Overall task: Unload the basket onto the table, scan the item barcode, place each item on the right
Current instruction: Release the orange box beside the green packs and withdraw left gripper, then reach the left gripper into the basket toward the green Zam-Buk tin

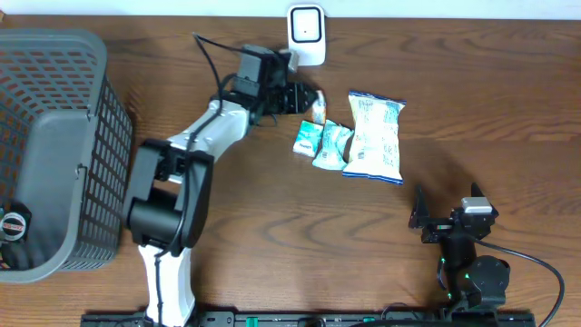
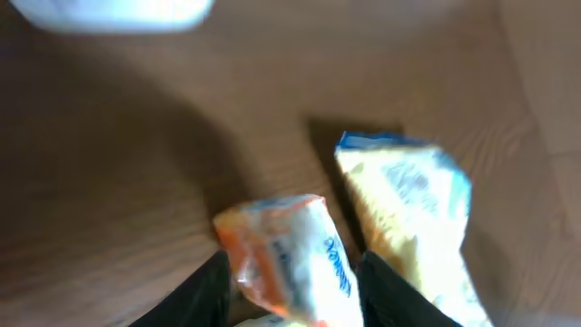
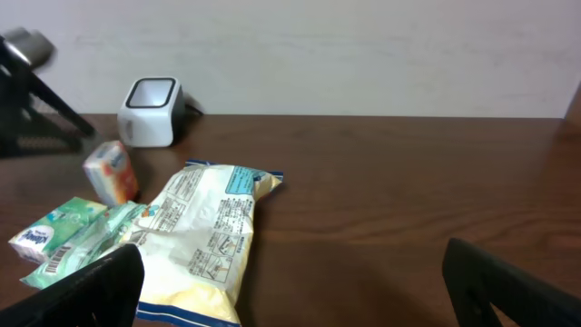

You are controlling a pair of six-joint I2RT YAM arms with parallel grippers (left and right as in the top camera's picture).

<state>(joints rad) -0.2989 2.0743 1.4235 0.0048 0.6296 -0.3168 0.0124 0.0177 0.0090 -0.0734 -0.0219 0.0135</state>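
nearest, the right fingers (image 3: 508,282) are spread wide open above the tabletop (image 1: 272,245), while farther off the left fingers (image 2: 204,295) are parted clear of the small orange packet (image 3: 112,173), stood upright near the white scanner (image 1: 307,34).

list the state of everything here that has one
left jaws, partly open, clear of the orange packet
right jaws, wide open, empty
orange packet, upright
green packet, lying flat
second green packet, flat, beside the chip bag
chip bag, flat, printed back up
scanner, upright
basket, upright, top open
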